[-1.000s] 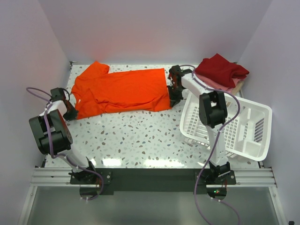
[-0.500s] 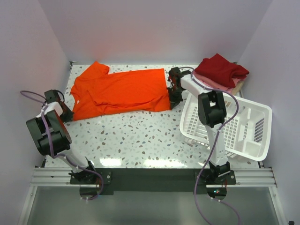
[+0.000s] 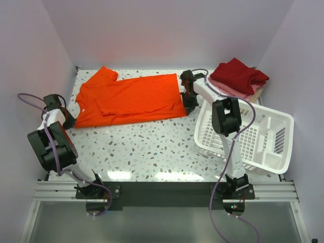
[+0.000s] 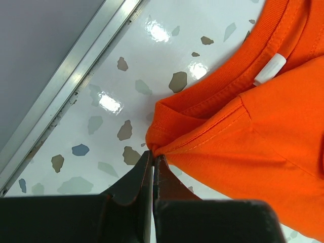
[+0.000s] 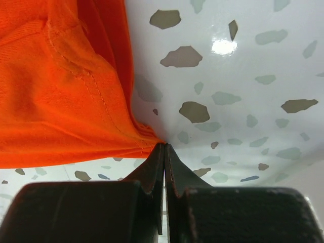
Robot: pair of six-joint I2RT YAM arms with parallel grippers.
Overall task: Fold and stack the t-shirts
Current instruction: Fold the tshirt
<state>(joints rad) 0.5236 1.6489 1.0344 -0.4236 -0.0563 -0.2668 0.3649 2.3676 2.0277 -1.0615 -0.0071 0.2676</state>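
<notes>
A bright orange-red t-shirt [image 3: 131,98] lies spread across the back of the table, collar to the left. My left gripper [image 3: 67,121] is shut on the shirt's near shoulder corner [image 4: 167,131], beside the collar with its white tag. My right gripper [image 3: 188,107] is shut on the shirt's near hem corner [image 5: 116,136]. The cloth stretches between the two grippers. A folded dark red t-shirt [image 3: 239,75] lies on top of pink [image 3: 238,91] and beige [image 3: 258,91] folded ones at the back right.
A white plastic lattice basket [image 3: 253,139] stands tilted at the right, close to my right arm. The table's metal edge rail [image 4: 66,76] and the left wall run close beside my left gripper. Speckled tabletop [image 3: 147,147] lies in front of the shirt.
My left gripper has moved left toward the wall, pulling the shoulder corner with it. The shirt's near edge is now straighter and tauter. My right gripper has shifted slightly away from me.
</notes>
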